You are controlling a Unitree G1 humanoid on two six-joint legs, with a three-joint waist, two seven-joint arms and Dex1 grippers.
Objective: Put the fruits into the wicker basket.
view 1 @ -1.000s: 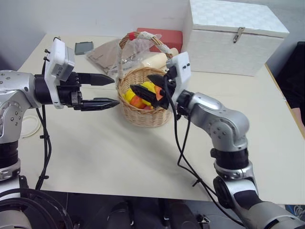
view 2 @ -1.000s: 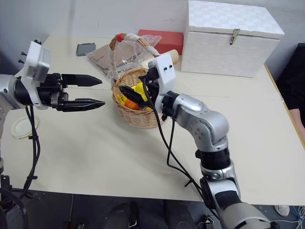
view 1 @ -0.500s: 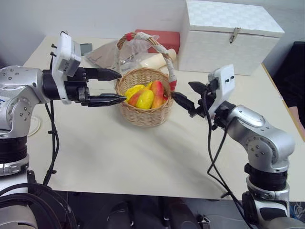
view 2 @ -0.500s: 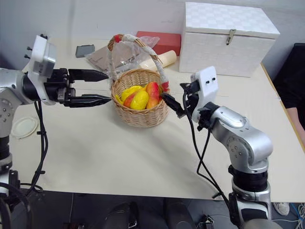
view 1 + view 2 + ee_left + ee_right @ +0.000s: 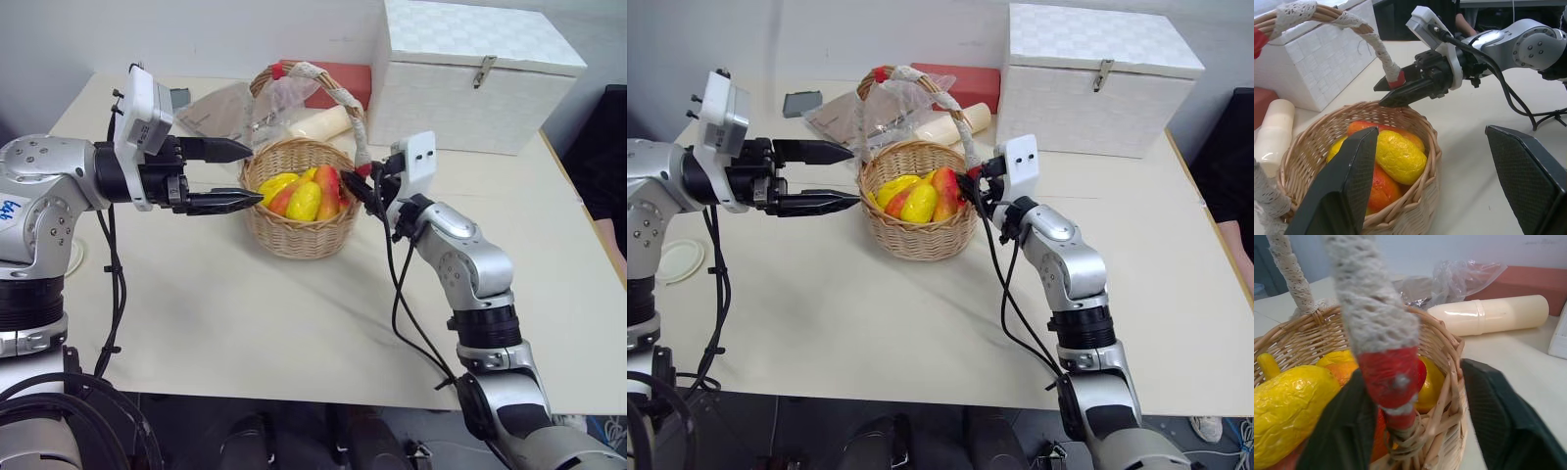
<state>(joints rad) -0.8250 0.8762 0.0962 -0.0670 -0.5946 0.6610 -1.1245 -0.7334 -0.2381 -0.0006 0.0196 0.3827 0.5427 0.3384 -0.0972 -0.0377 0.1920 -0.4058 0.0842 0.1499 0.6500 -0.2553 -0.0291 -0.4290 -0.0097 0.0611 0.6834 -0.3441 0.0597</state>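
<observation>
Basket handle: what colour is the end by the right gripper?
Red, below white fabric wrap on the basket handle; right wrist view shows it best.

Fruits (image 5: 302, 194) in wicker basket (image 5: 297, 233); box (image 5: 480, 78) behind-right.

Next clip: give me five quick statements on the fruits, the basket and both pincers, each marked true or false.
1. The fruits lie inside the wicker basket. True.
2. The right pincer straddles the red end of the basket handle. True.
3. The left pincer holds a fruit. False: it is open and empty, beside the basket.
4. The white box has its lid open. False: it is closed.
5. A cream cylinder lies on the table behind the basket. True.
</observation>
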